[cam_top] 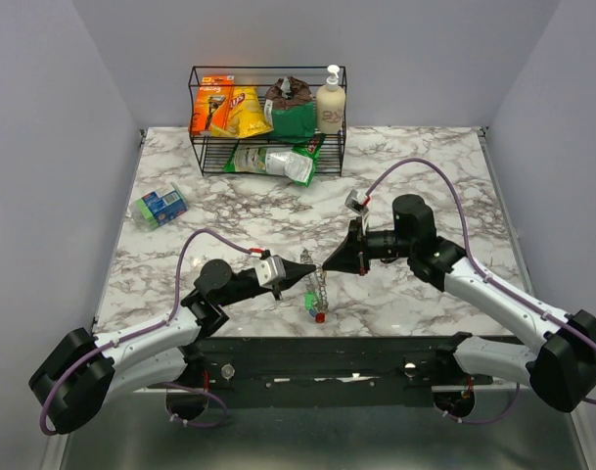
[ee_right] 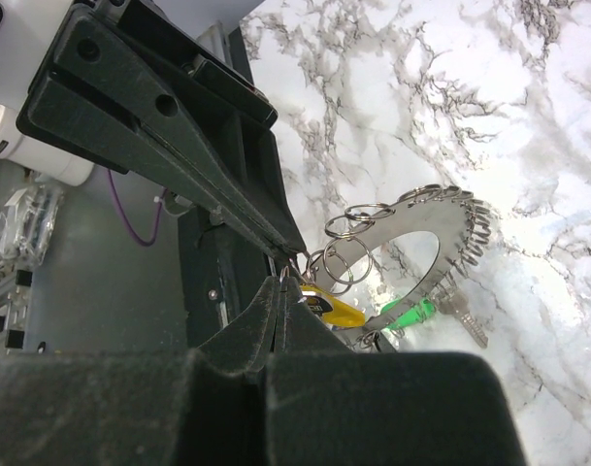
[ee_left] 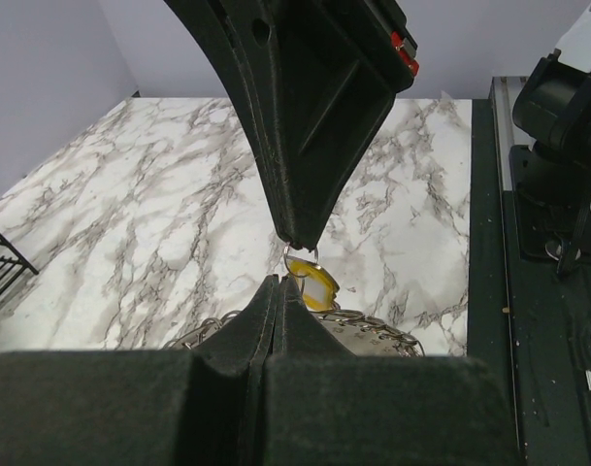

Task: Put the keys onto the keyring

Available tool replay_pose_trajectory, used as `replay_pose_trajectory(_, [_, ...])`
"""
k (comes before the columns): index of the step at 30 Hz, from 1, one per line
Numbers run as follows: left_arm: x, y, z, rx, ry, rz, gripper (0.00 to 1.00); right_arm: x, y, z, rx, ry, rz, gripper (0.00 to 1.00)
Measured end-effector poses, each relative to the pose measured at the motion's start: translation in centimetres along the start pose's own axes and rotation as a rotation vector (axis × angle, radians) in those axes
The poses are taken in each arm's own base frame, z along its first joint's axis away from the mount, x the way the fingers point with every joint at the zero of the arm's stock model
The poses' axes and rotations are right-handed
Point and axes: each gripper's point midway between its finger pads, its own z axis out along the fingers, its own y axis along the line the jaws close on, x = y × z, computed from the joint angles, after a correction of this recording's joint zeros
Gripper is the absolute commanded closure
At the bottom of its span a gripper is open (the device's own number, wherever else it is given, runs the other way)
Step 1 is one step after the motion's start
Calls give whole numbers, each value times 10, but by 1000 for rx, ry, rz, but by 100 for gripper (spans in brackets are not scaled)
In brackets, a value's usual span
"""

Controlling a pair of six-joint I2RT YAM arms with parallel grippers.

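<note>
The keyring (ee_right: 450, 216), a silvery ring fringed with small wire loops, hangs between both gripper tips above the table's front middle; it also shows in the top view (cam_top: 321, 288) and the left wrist view (ee_left: 382, 335). My left gripper (ee_left: 279, 282) is shut on its edge. My right gripper (ee_right: 281, 282) is shut on the small split ring (ee_left: 302, 258) of a yellow key (ee_right: 336, 308). The grippers meet tip to tip, left (cam_top: 313, 271) and right (cam_top: 328, 266). A green key (ee_right: 408, 316) and a plain silver key (ee_right: 464, 321) hang from the keyring; green and red heads (cam_top: 316, 311) dangle lowest.
A black wire rack (cam_top: 266, 147) with snack bags and a soap bottle (cam_top: 330, 103) stands at the back. A green-blue box (cam_top: 160, 206) lies at the left. The dark mounting rail (cam_top: 327, 357) runs along the table's near edge under the keys.
</note>
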Motion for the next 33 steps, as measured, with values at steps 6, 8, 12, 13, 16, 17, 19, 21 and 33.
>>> replay_pose_trajectory(6, [0, 0, 0, 0, 2, 1, 100, 2, -2, 1, 1, 7, 7, 99])
replay_pose_trajectory(8, [0, 0, 0, 0, 2, 1, 100, 3, -2, 2, 1, 9, 9, 99])
replay_pose_trajectory(12, [1, 0, 0, 0, 2, 4, 100, 4, -3, 3, 2, 13, 12, 99])
replay_pose_trajectory(13, [1, 0, 0, 0, 2, 5, 100, 4, -4, 3, 2, 14, 11, 99])
replay_pose_trajectory(16, [-1, 1, 0, -4, -1, 7, 100, 7, -5, 3, 4, 18, 13, 99])
replay_pose_trajectory(17, [-1, 1, 0, -5, -3, 10, 100, 8, -5, 3, 4, 20, 14, 99])
replay_pose_trajectory(19, [-3, 1, -1, -7, -6, 13, 100, 10, -6, 3, 6, 23, 16, 99])
replay_pose_trajectory(21, [-4, 1, -1, -6, -10, 15, 100, 13, -7, 3, 12, 27, 20, 99])
replay_pose_trajectory(33, [-6, -1, -1, -2, -15, 16, 100, 18, -9, 4, 15, 38, 26, 99])
